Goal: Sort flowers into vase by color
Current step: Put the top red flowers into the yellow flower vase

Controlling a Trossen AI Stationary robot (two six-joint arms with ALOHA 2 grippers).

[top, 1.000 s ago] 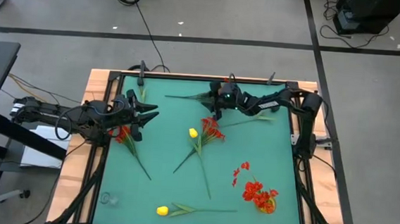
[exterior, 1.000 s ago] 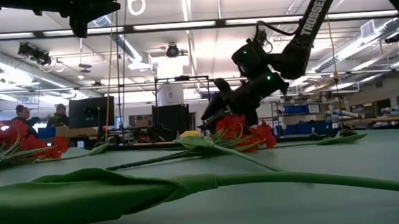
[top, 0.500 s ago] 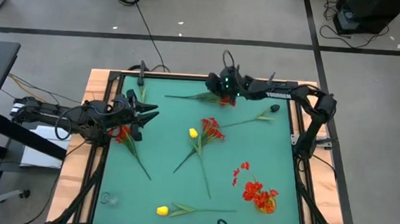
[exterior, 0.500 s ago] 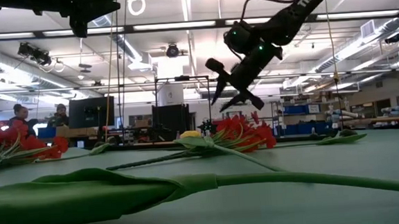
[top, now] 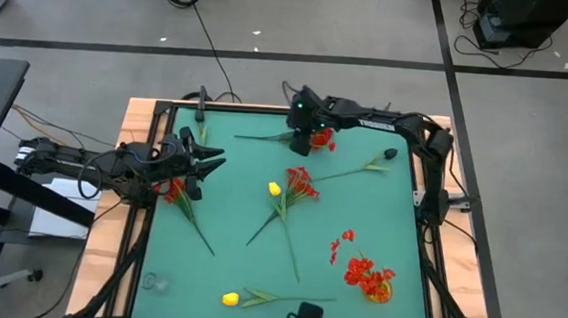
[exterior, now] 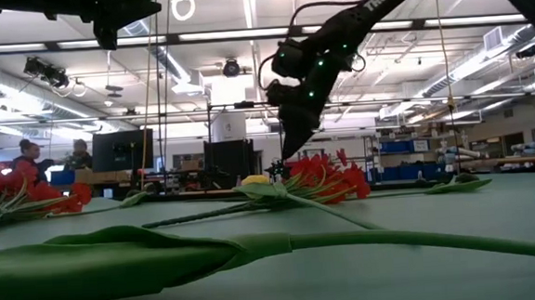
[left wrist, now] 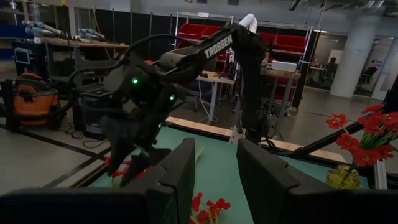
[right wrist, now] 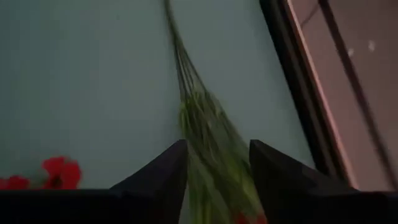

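Several flowers lie flat on the green table. A red flower (top: 284, 136) lies by the far edge, its bloom (top: 321, 139) beside my right gripper (top: 306, 131). That gripper hangs open above it, pointing down, with the leafy stalk (right wrist: 202, 124) showing between its fingers and below them. A yellow flower (top: 274, 188) and a red flower (top: 302, 183) lie mid-table. Another yellow flower (top: 231, 299) lies at the near edge. My left gripper (top: 214, 162) waits open at the left, over a red flower (top: 176, 194). A vase (top: 377, 289) at near right holds red blooms.
A red sprig (top: 342, 243) leans out of the vase, and a green stalk (top: 358, 169) lies at the far right. A small clear glass thing (top: 155, 282) sits at the near left corner. The table has a raised black frame (top: 417, 188). People (exterior: 28, 157) are in the room behind.
My right gripper has risen a little and gone slightly toward the far edge. It has rolled around on its wrist and now points steeply down over the far red flower. No flower has moved.
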